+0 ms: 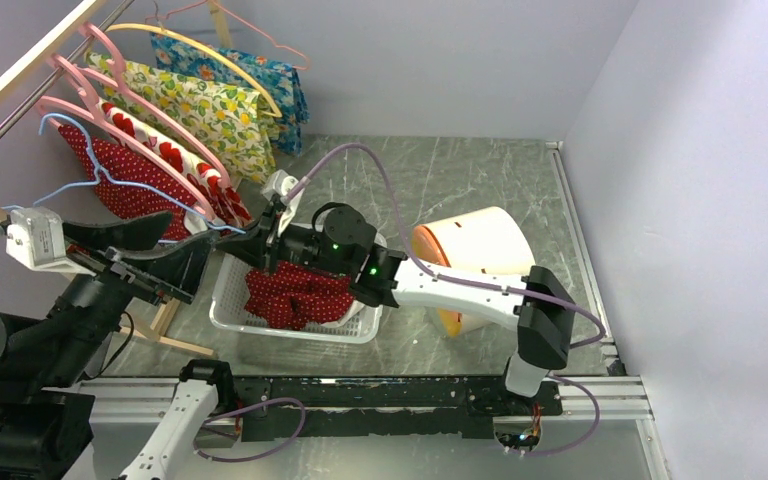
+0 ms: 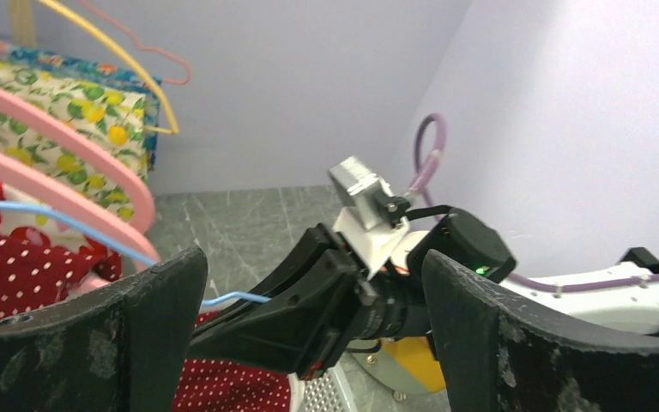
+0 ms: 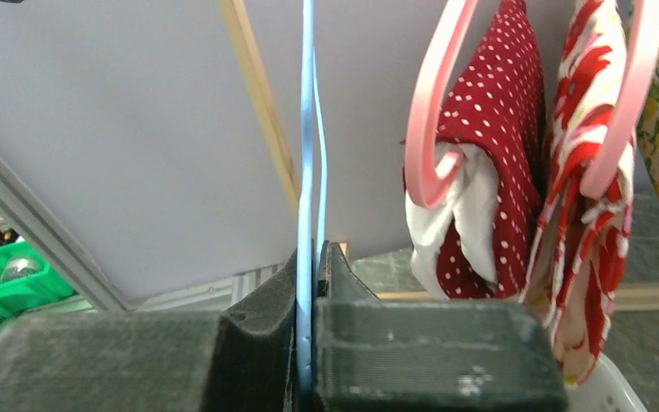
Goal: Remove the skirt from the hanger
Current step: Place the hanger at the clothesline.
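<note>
Right jaws clamped on blue hanger (image 3: 310, 103) wire. Left jaws wide apart, at their 9 o'clock. Red dotted skirt (image 1: 295, 295) heaped in white basket (image 1: 290, 333).

A white plastic mesh basket (image 1: 260, 328) stands on the grey marbled tabletop (image 1: 440, 180). An orange-and-white plastic tub (image 1: 480, 245) lies tipped on its side near it, to the right. On the wooden-framed rack (image 1: 20, 72) at the far left hang a lemon-print yellow cloth (image 1: 215, 115) and a blue floral cloth (image 1: 285, 90).
</note>
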`<state>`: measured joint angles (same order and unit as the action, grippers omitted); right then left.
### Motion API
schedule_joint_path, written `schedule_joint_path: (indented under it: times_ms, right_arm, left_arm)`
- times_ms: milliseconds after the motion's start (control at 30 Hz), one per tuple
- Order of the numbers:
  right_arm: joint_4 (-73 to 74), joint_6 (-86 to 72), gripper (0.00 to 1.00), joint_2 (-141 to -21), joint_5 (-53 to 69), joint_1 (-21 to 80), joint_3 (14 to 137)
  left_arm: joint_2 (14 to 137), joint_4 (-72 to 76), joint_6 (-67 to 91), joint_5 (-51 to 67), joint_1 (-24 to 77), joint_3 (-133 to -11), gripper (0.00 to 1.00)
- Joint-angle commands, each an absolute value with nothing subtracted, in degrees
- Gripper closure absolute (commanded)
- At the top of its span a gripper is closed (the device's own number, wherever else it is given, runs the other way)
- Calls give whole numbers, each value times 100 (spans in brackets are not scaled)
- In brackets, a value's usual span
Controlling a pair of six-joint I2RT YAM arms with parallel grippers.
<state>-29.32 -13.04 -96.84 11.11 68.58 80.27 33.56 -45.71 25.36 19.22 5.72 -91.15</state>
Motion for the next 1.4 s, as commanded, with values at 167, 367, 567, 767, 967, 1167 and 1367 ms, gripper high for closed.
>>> schedule_joint_path:
  times_ms: [167, 367, 567, 767, 967, 1167, 1367]
  right_arm:
    - [-3829, -1301, 100, -10246, 1033, 7038, 8782]
    - [-3491, -1054, 100, -10619, 876, 7191, 9325]
    - [-2980, -664, 100, -10906, 586, 7349, 9793]
    - [-3371, -824, 100, -10750, 178, 7417, 9298]
    - [-3132, -599, 100, -10783, -35, 7434, 9380]
    - [-2633, -146, 100, -10909, -575, 7454, 9666]
    - [-2023, 271, 100, -11124, -1072, 7559, 10163]
  left_arm:
    - [3515, -3599, 2894, 3079, 527, -8948, 1]
    - [3497, -3569, 2995, 3254, 527, -8842, 2]
    - [3510, -3956, 2787, 3131, 527, -8993, 1]
    - [3430, -4095, 2667, 3070, 527, -9109, 1]
    - [3436, -4241, 2552, 3026, 527, -9199, 1]
    - [3393, -4268, 2555, 2963, 527, -9281, 0]
    - [3394, -4307, 2588, 2963, 527, -9282, 1]
